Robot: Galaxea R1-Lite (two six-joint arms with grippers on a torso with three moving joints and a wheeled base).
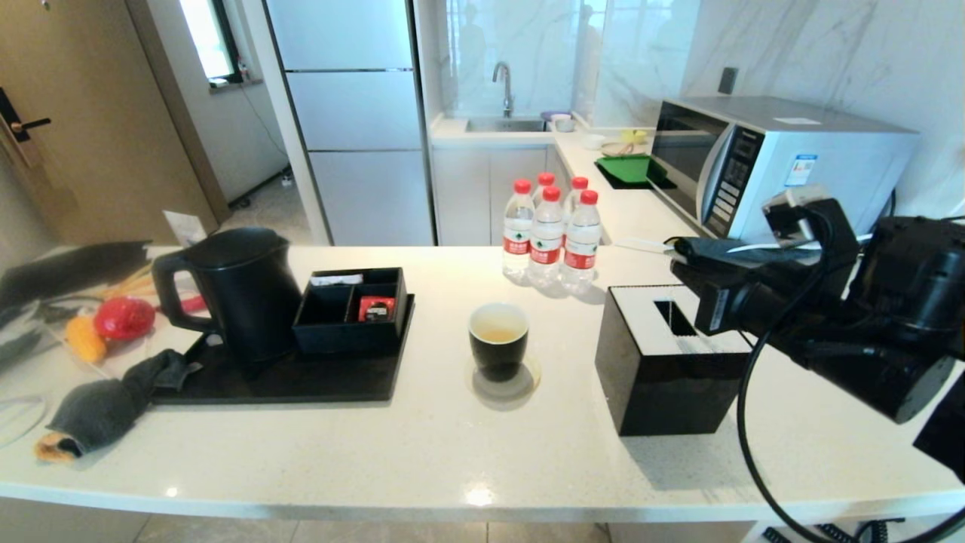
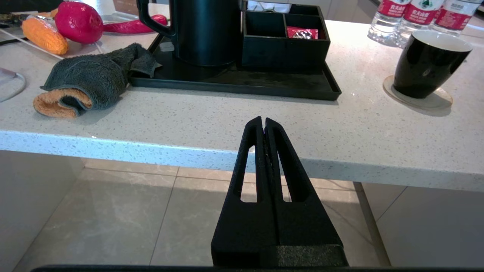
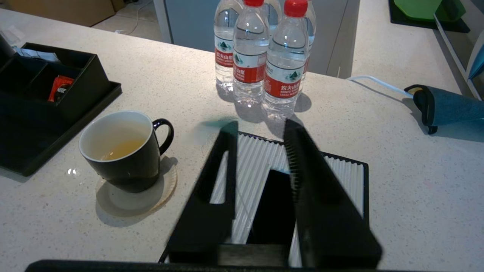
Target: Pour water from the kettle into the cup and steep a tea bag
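The matte black kettle (image 1: 230, 290) (image 2: 206, 30) stands upright on a black tray (image 1: 301, 381) at the counter's left. The black cup (image 1: 498, 339) (image 3: 121, 151) (image 2: 427, 62) sits mid-counter on a round coaster and holds pale yellow liquid. My right gripper (image 3: 261, 128) hovers open over the black tissue box (image 1: 663, 369) (image 3: 253, 166), to the right of the cup, with nothing between its fingers. A blurred greenish smear (image 3: 208, 128) lies beside one fingertip; I cannot tell what it is, and no tea bag shows clearly. My left gripper (image 2: 263, 121) is shut and empty, in front of the counter's front edge.
A black organiser (image 1: 350, 309) holding a red packet (image 1: 375, 308) shares the tray. Several water bottles (image 1: 550, 234) stand behind the cup. A grey towel (image 1: 113, 403) and toy vegetables (image 1: 121, 317) lie far left. A microwave (image 1: 776, 162) and a dark mitt (image 3: 446, 107) are at the right.
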